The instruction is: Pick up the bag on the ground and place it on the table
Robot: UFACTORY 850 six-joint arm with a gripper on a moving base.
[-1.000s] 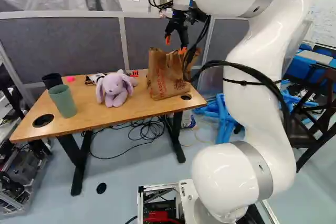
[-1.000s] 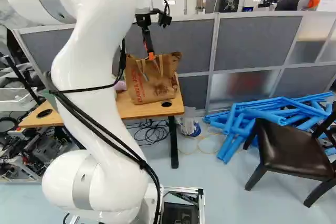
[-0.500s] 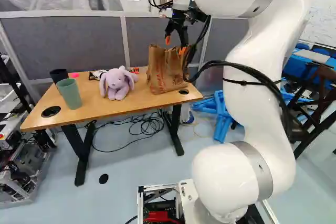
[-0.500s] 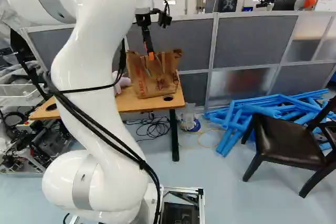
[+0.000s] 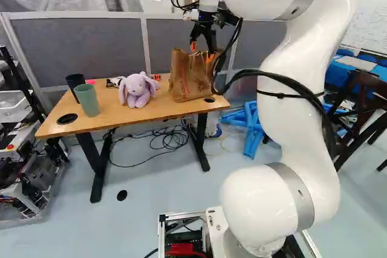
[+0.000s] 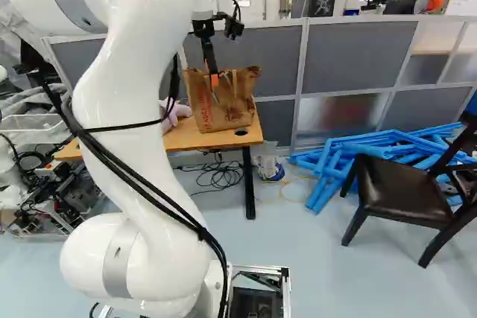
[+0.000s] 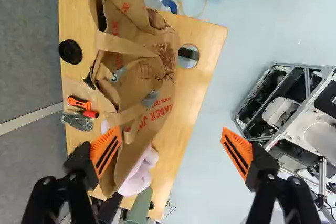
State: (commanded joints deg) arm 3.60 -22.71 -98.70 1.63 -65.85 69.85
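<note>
Here's the arm point(image 5: 296, 95), arching up and forward, tool point(image 5: 202, 51) pointing down, fingers spread wide. A dark chair point(image 6: 402, 193) at the right of the right base view, wooden bench point(image 5: 109, 118) ahead, and there's the paper bag point(image 6: 232, 113) standing on it, mouth up, long axis running along the bench, grey partition point(image 6: 358, 51) behind.

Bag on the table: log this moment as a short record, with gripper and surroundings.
bag: upright
support: table
gripper: open, above the bag's top
fingers: wide apart; bag not gripped
finger contact: cannot tell
nearest toy: purple rabbit
cups: green cup, black cup, beyond the rabbit
task state: bag placed, apparently released
</note>
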